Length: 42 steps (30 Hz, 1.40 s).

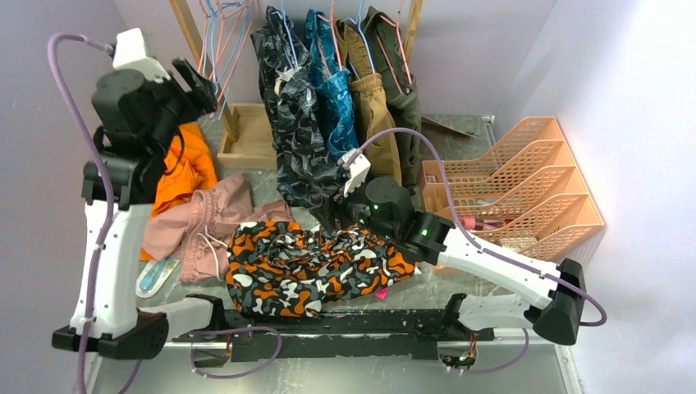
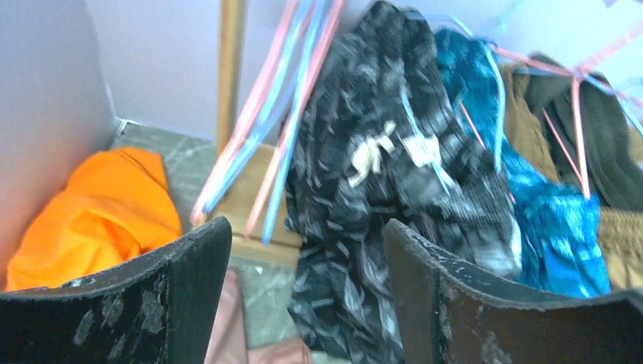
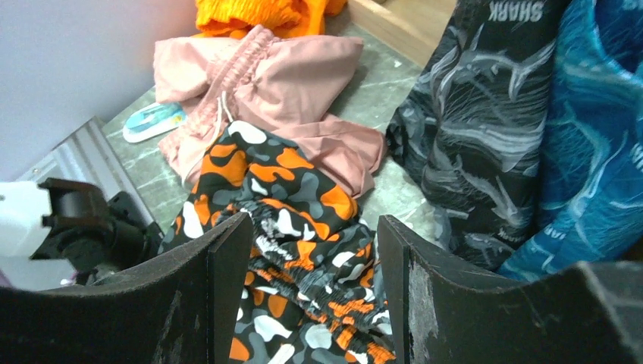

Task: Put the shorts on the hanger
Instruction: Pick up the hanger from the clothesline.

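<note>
— Nearest the right wrist lens: two black fingers (image 3: 216, 296) of the right gripper (image 3: 312, 227), spread wide, nothing pinched between.

— And under them?

— The shorts (image 1: 312, 267), blotched orange, black, white and grey, crumpled on the table (image 1: 271, 185) just ahead of the arm bases. Gathered waistband framed in the gap between the fingers. Not touching, merely above.

— Beside the shorts?

— Touching on the left, dusty-pink shorts (image 1: 209, 222) with a white drawstring. Beyond those, an orange garment (image 1: 185, 168) bunched against the left wall. Near the front-left edge, a small blue-and-white packet (image 1: 156, 275).

— The hanger?

— The hanger (image 2: 227, 152): thin pink wire, hung bare among light-blue hangers (image 2: 284, 114) on the wooden rack (image 1: 250, 135) at the far left. Well apart from the shorts.

— Left gripper?

— The left gripper (image 2: 307, 227): high above the table, facing those hangers, fingers wide apart, gripping nothing.

— Along the rest of the rail?

— Hung side by side: a grey-black camo pair (image 1: 295, 131), a blue patterned pair (image 1: 332, 98), a tan pair (image 1: 373, 115), a dark olive pair (image 1: 402, 82). Blurred in the left wrist view, sharp from above.

— Farthest out?

— An orange plastic file sorter (image 1: 525, 189) on the table's right side.
</note>
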Tool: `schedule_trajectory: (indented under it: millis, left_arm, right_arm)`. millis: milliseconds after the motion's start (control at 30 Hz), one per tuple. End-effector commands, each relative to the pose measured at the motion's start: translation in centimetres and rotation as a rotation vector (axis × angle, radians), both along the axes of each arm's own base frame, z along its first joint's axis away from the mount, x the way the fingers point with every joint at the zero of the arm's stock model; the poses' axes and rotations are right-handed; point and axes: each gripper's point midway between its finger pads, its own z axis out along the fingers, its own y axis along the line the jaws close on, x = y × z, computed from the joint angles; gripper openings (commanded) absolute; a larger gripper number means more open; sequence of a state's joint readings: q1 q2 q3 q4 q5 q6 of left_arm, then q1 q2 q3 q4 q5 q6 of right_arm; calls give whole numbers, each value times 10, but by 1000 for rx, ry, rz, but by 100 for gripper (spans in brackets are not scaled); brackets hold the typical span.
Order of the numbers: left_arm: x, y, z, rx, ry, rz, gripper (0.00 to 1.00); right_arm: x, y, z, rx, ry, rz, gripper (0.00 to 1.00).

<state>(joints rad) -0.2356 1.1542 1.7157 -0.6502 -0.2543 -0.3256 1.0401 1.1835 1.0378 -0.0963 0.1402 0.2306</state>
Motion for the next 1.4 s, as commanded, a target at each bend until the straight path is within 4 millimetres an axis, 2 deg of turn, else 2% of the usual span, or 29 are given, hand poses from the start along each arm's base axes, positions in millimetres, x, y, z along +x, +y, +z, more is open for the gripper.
schedule_trajectory:
  millis: [0,100,233,467,633,767,1000,1200,1367]
  left_arm:
    - [19,18,4,-47,52,-33,76]
    - [31,26,5,-144,50,-71,76]
    - [35,27,8,-177,7,-114,77]
    - [45,49,-17,-192,-51,-33,76]
    - [54,60,-26,-184,-72,15,78]
    - [64,54,-37,-217,-45,-22,79]
    - [86,45,-43,-225,-26,-104,80]
    - [98,16,-52,-273,2,-284,77]
    - [91,-14,-51,-307,12,-475,72]
  right_arm:
    - [-15,0,5,80,8,56,65]
    - [-22,-5,-4,81,33,65,65]
    - [-33,-13,-9,82,45,90,65]
    - [-31,-24,-20,44,51,53,65]
    - [-31,-29,-24,46,53,35,64]
    - [-30,-36,-26,68,42,6,64]
    - [-27,-37,-26,66,36,-5,64]
    - [-23,-42,-25,52,21,-32,64]
    - [-20,-45,-21,55,-8,-50,64]
